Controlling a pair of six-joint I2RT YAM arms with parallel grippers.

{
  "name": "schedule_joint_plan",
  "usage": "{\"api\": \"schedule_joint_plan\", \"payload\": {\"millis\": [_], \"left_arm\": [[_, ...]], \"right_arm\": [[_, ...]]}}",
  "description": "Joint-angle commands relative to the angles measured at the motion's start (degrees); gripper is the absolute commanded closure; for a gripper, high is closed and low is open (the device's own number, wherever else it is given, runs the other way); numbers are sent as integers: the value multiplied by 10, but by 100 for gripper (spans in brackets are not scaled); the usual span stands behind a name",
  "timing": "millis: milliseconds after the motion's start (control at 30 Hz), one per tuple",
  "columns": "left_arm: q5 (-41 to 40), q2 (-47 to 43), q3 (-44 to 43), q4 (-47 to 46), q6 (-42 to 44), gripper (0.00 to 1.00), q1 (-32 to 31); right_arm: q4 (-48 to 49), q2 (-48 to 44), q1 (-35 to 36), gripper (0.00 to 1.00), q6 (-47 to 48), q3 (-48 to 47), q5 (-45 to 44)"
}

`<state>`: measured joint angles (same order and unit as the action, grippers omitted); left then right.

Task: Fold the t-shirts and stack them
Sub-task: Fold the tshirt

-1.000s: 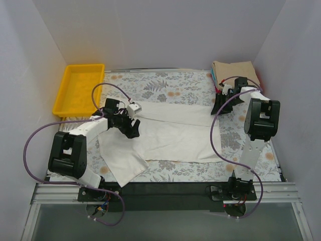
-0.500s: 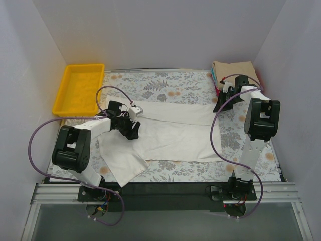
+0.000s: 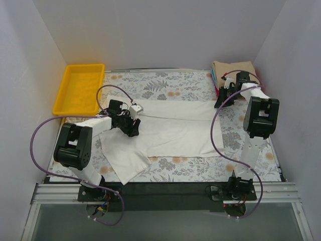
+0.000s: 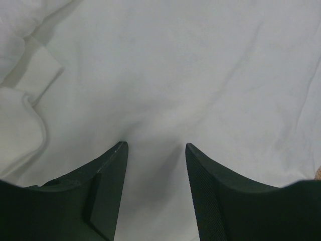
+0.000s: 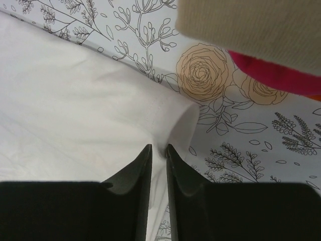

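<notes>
The white t-shirt [image 3: 170, 131] lies spread across the floral table cover, its far edge folded toward the middle and one sleeve hanging toward the near left. My left gripper [image 3: 131, 126] is open, its fingers [image 4: 108, 175] pressed down on the white cloth [image 4: 165, 75] near the shirt's left part, nothing between them. My right gripper [image 3: 219, 103] is shut on the shirt's far right corner [image 5: 173, 128], pinching a fold of white cloth. A folded tan t-shirt [image 3: 234, 70] tops the stack at the back right; a red one [image 5: 271, 75] shows beneath the tan one [image 5: 251, 25].
A yellow tray [image 3: 82, 88] stands at the back left. White walls close in the table on three sides. The floral cover [image 3: 170, 88] shows beyond the shirt. Purple cables loop beside both arms.
The right gripper has moved toward the back with the shirt's corner, pulling the far right edge along. The left gripper has stayed on the cloth, shifting only slightly.
</notes>
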<state>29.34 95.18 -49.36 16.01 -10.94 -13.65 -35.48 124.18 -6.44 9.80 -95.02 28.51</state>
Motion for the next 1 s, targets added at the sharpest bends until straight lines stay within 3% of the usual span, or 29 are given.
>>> {"api": "schedule_joint_plan", "payload": {"millis": [0, 100, 167, 233, 733, 967], "left_arm": [[-41, 28, 6, 31, 2, 53, -2], [-39, 29, 4, 31, 1, 53, -2], [-39, 33, 0, 32, 0, 52, -2], [-38, 34, 0, 32, -1, 52, -2], [-52, 45, -1, 39, 4, 55, -2], [-52, 48, -2, 41, 6, 55, -2]], "right_arm": [[2, 9, -5, 77, -4, -24, 3], [1, 10, -6, 77, -7, -32, 5], [2, 18, -6, 92, -7, -41, 1], [2, 25, -7, 99, -5, -46, -5], [4, 41, -9, 99, -9, -130, -7], [3, 51, -10, 99, 9, -111, -37]]}}
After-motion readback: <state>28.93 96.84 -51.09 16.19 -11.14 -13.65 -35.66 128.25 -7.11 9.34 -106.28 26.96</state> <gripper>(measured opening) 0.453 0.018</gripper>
